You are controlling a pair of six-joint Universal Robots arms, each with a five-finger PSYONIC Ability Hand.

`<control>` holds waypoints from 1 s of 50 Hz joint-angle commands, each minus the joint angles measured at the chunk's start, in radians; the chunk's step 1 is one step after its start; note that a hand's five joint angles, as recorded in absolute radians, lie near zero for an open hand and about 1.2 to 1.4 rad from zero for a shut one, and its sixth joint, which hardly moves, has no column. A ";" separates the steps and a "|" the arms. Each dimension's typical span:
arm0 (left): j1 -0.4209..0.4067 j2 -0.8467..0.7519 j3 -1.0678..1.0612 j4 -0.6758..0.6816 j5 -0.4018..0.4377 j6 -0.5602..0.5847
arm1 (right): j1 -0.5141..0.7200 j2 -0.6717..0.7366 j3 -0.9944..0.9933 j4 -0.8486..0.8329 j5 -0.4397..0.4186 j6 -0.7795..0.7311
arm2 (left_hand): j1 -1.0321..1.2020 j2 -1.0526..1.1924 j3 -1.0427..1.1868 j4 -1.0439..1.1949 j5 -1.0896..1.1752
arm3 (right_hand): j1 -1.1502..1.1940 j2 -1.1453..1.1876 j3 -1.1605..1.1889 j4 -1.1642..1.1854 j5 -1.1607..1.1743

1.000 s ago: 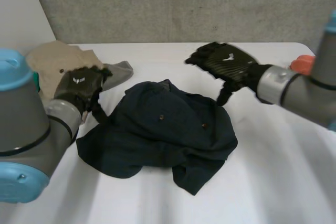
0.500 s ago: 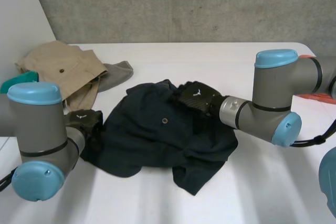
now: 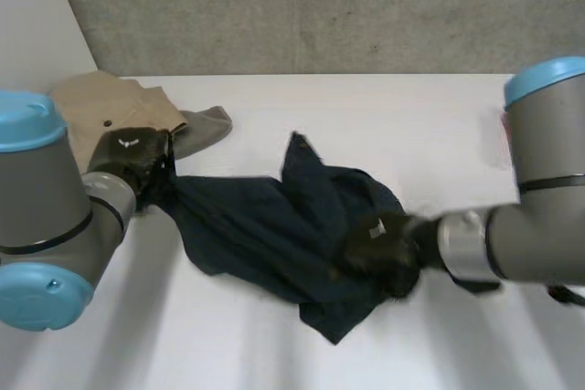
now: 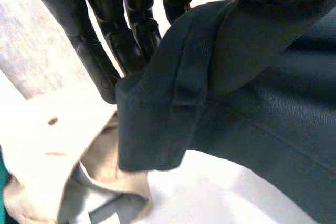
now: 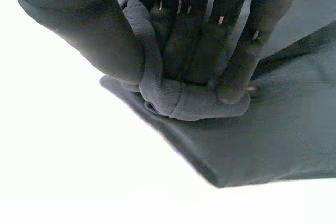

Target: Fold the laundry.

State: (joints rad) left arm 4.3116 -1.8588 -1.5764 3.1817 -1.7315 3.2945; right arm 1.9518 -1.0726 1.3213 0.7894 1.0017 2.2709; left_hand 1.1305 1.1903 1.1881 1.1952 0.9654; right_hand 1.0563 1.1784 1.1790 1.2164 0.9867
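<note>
Dark navy garment (image 3: 265, 226): matt woven cloth, its fine twill grain and stitched, folded hem showing. Under it, a smooth white table (image 3: 384, 116) with a dull finish. Beside the garment, a beige garment (image 3: 101, 107) of matt cloth and a soft grey cloth (image 3: 208, 125); behind it, a rough, speckled concrete wall (image 3: 320, 6). The left hand (image 3: 132, 154) and right hand (image 3: 379, 244) on the garment are black, faintly sheened; the arms' light-blue caps (image 3: 37, 294) look like smooth plastic.

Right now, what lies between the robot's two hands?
The dark blue garment spans it in the head view, pinched by the left hand and the right hand.
</note>
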 commanded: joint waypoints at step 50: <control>-0.219 0.461 -0.143 0.000 -0.003 0.226 | 0.136 0.543 -0.660 -0.481 -0.181 0.621 | 0.266 0.206 0.208 0.201 0.256 | -0.603 -0.725 -0.725 -0.763 -0.707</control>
State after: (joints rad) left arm 4.0909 -1.4207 -1.7152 3.1788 -1.7391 3.5214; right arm 2.0709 -0.5946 0.7025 0.3123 0.8405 2.8328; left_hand 1.1792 1.1951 1.1936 1.1996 0.9654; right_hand 0.2401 0.2224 0.2236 0.2224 0.0587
